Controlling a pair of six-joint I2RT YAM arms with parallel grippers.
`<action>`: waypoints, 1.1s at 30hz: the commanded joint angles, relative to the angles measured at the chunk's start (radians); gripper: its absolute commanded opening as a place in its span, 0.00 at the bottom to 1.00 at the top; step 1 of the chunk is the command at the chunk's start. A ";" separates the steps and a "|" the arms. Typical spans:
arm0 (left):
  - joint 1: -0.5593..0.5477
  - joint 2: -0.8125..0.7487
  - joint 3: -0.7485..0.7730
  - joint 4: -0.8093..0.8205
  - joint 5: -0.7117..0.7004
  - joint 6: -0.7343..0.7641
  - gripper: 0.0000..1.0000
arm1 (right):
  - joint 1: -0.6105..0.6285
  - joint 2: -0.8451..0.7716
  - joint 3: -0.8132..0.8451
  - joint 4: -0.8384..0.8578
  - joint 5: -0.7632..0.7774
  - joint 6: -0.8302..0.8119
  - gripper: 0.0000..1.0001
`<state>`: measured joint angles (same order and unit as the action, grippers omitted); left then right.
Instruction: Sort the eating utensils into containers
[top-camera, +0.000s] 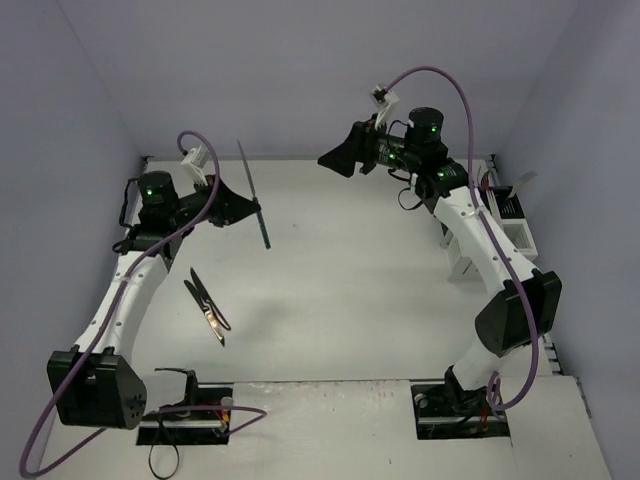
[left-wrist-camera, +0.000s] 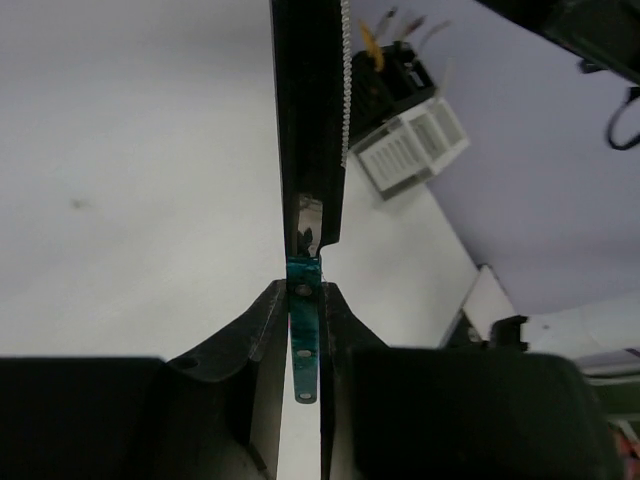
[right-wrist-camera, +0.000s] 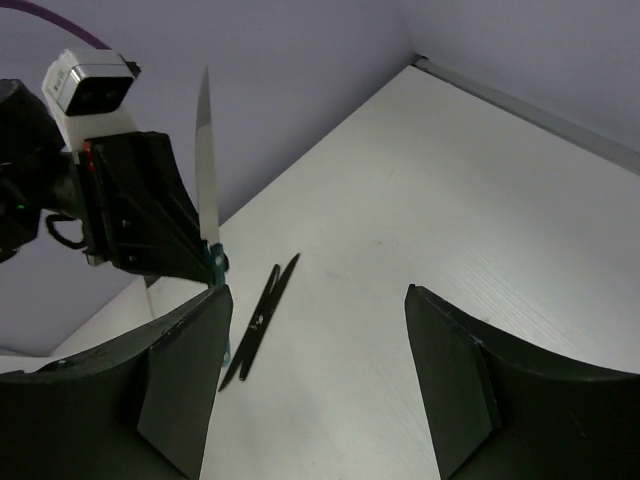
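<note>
My left gripper (top-camera: 250, 207) is shut on a teal-handled knife (top-camera: 254, 192) and holds it above the table, blade up and away. In the left wrist view the teal handle (left-wrist-camera: 303, 335) sits between the closed fingers (left-wrist-camera: 262, 325), and the blade (left-wrist-camera: 310, 110) runs straight ahead. My right gripper (top-camera: 340, 160) hangs open at the back centre, facing the left gripper, with nothing between its fingers (right-wrist-camera: 180, 370). Two black knives (top-camera: 207, 305) lie side by side on the table at the left (right-wrist-camera: 258, 320). The containers (top-camera: 512, 218) stand at the right edge, the white slotted one (left-wrist-camera: 415, 145) next to the black one (left-wrist-camera: 400, 75).
Gold utensil tips (left-wrist-camera: 372, 40) stick out of the black bin. Pale walls close the table at the back and both sides. The arm bases (top-camera: 185, 415) sit on black plates at the near edge. A purple cable (top-camera: 440, 80) loops over the right arm.
</note>
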<state>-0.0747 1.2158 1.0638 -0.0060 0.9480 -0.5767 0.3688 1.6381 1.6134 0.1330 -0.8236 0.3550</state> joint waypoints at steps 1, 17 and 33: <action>-0.121 -0.058 0.016 0.346 0.140 -0.148 0.00 | 0.061 0.010 0.083 0.085 -0.096 0.049 0.64; -0.208 0.009 0.171 -0.239 -0.204 0.079 0.00 | 0.098 -0.022 0.031 0.133 -0.113 0.076 0.64; -0.294 0.020 0.264 -0.543 -0.708 0.088 0.00 | 0.161 0.017 0.040 0.094 0.174 0.102 0.47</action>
<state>-0.3492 1.2552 1.2713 -0.5268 0.3482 -0.5020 0.4709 1.6518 1.5964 0.1786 -0.7222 0.4480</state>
